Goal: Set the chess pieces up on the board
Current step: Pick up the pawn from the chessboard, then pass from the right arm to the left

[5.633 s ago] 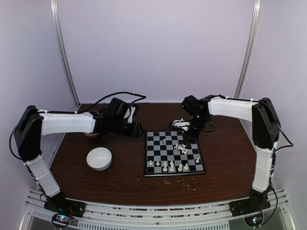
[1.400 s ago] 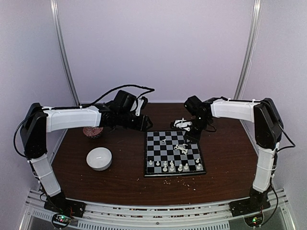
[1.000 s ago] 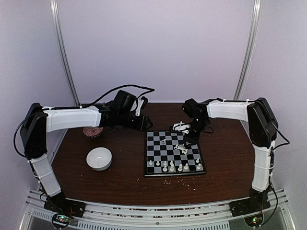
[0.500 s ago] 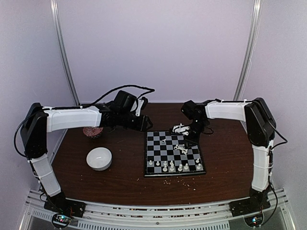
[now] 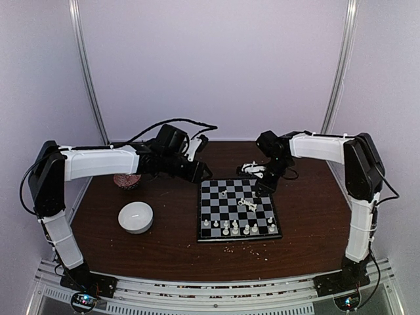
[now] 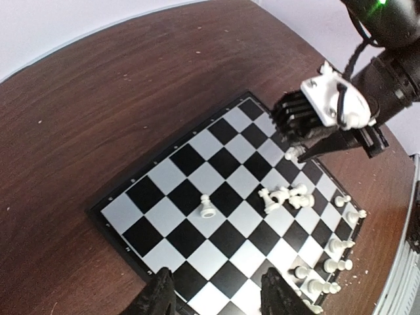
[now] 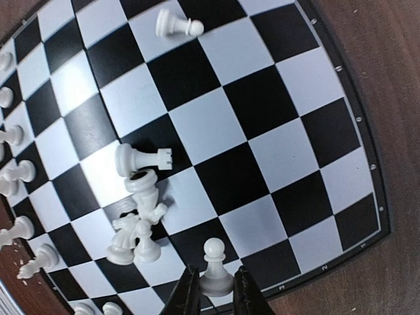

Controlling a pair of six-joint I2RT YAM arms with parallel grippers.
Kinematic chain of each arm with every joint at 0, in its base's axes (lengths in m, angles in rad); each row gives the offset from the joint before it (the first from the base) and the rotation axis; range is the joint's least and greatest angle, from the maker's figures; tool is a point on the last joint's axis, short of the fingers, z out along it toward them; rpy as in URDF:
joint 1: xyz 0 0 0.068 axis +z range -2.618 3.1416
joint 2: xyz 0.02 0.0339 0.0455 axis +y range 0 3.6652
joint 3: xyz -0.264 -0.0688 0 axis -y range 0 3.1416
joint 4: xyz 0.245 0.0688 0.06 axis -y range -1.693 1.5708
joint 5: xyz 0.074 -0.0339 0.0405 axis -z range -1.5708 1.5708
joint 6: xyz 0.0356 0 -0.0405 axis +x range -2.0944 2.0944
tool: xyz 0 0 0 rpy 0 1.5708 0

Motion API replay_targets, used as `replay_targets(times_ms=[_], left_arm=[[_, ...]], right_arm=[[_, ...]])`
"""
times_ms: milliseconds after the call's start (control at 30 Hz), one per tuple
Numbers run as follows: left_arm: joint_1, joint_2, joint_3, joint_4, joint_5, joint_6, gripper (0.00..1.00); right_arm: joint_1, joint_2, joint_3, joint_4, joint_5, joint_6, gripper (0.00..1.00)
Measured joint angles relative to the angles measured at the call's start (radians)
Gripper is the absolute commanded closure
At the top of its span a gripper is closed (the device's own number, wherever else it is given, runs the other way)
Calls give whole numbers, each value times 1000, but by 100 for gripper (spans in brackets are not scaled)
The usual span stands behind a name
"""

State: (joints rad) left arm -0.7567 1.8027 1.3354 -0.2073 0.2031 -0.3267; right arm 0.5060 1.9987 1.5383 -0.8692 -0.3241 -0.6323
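Note:
The board [image 5: 202, 220] lies right of centre on the table. A row of white chess pieces [image 5: 236, 228] stands along its near edge. A heap of fallen pieces [image 5: 248, 203] lies mid-board, and a lone pawn [image 5: 224, 193] lies on its side farther left. My right gripper [image 5: 261, 186] is at the board's far right edge. In the right wrist view it [image 7: 215, 294] is shut on a white pawn [image 7: 215, 269] held over the edge squares. My left gripper [image 5: 199, 173] hovers open and empty by the far left corner. My right gripper also shows in the left wrist view [image 6: 216, 300], above the board [image 6: 167, 197].
A round white bowl [image 5: 136, 217] sits left of the board. A small brown object [image 5: 125, 181] lies under the left arm. Crumbs [image 5: 249, 247] are scattered in front of the board. The back wall stands close behind both arms.
My left gripper has swung right to the board's far left corner. My right gripper dipped left along the far edge, then drew back slightly right with the pawn.

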Motion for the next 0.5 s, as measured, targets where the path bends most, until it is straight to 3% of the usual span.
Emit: replay_targets(times_ms=[133,333,500], left_arm=[[0,0,0,45,138,25,58],[-1,0,-2,238,449,21,61],[-5,2,-2,342,587,0,60]], right_arm=[[-10,-119,-30,-2,-83,23,83],[-10,-323,-64,1,-310,63,82],[-6,-423,-116,30,-446,119,82]])
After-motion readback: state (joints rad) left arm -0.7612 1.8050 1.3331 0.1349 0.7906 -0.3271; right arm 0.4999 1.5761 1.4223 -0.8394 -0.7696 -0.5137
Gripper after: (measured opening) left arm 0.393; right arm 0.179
